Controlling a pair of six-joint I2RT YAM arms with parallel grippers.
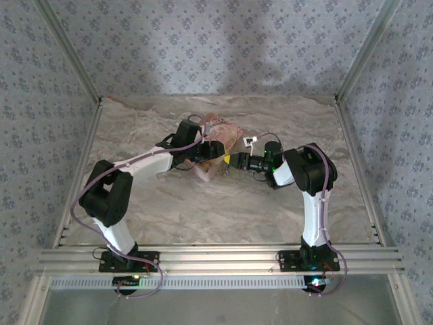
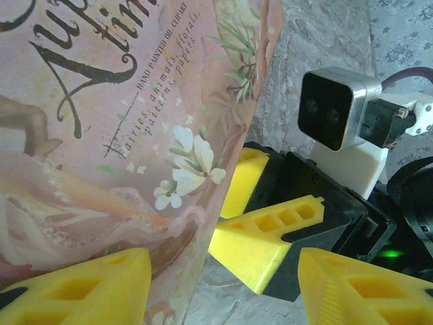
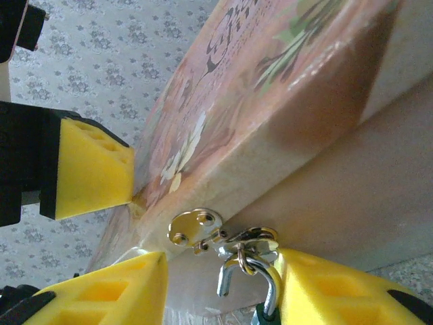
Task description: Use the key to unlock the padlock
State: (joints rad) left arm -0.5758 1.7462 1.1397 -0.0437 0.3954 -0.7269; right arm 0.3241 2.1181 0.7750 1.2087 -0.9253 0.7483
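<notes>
The padlock (image 3: 261, 315) is tiny and dark teal. Its silver shackle (image 3: 269, 281) hooks through the metal hasp (image 3: 203, 229) on the side of the flat pink illustrated box (image 3: 270, 61); the shackle's short end hangs free. My right gripper (image 3: 223, 271) is open around it, and the padlock rests against the right finger (image 3: 338, 291). My left gripper (image 2: 223, 271) is open, its left finger (image 2: 74, 288) against the box's printed face (image 2: 101, 135). In the top view both grippers, left (image 1: 215, 157) and right (image 1: 231, 161), meet at the tilted box (image 1: 226, 132). The key is out of view.
One yellow finger of the right gripper (image 2: 260, 247) pokes between my left fingers, with the right wrist camera (image 2: 338, 108) just behind it. A left-arm finger (image 3: 88, 169) sits close to the box edge. The marbled table (image 1: 223, 210) is ringed by patterned walls.
</notes>
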